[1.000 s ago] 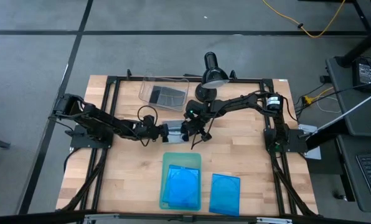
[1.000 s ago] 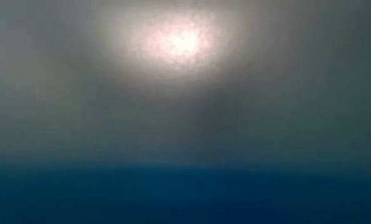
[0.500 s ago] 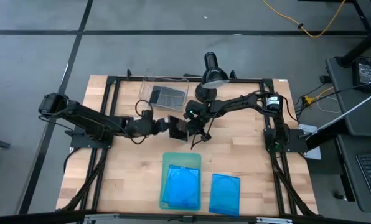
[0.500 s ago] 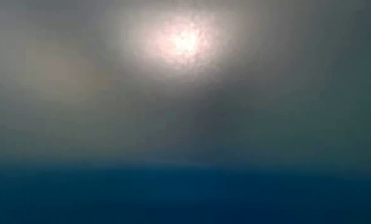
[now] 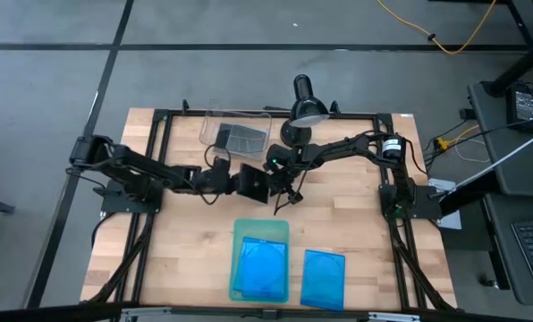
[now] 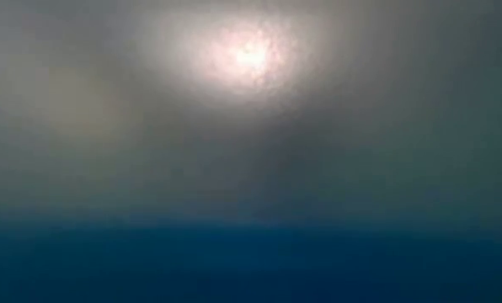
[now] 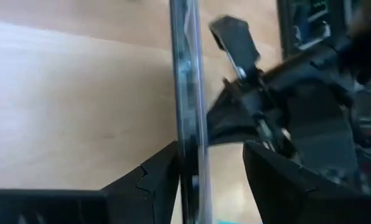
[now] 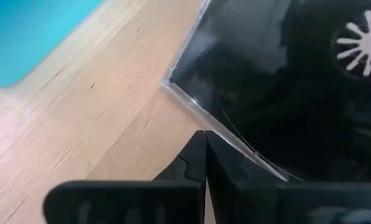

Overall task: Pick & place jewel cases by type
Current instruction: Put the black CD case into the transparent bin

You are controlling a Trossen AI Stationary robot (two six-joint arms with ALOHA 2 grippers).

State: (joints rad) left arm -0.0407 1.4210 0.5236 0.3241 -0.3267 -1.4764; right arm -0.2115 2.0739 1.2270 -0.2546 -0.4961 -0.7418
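Observation:
A dark jewel case [image 5: 253, 182] stands tipped up at mid-table between my two grippers. My left gripper [image 5: 229, 179] reaches in level from the table's left, open, with the case edge-on [image 7: 188, 93] between its fingers. My right gripper [image 5: 280, 176] comes from the right, shut, at the case's clear-rimmed corner [image 8: 173, 84]. Two more dark cases [image 5: 238, 137] lie in the clear bin [image 5: 206, 130]. One blue case [image 5: 260, 261] lies on the pale-green tray [image 5: 240, 228], and another blue case [image 5: 323, 278] lies flat on the table. My left gripper has the case's lower part [image 7: 187, 165] against the inner side of one finger [image 7: 154, 180]. The other finger [image 7: 279, 180] stands apart from it, with wood showing in the gap. My right gripper's shut fingertips [image 8: 195, 155] meet the case's clear edge [image 8: 216, 130] beside its corner. Whether they pinch it or only bear against it, I cannot tell.
A black lamp [image 5: 306, 100] stands at the far edge, close behind the right arm. The black frame rails [image 5: 159, 143] run along the table's sides. Bare wood [image 5: 177, 241] lies near left. The low view shows only grey blur over a blue band [image 6: 251, 269].
The dark case has tipped up: a second ago it showed from above as a broad pale face at the left gripper's tip, and now its dark face shows. The left gripper has moved slightly toward the far edge, and its arm has shifted behind it.

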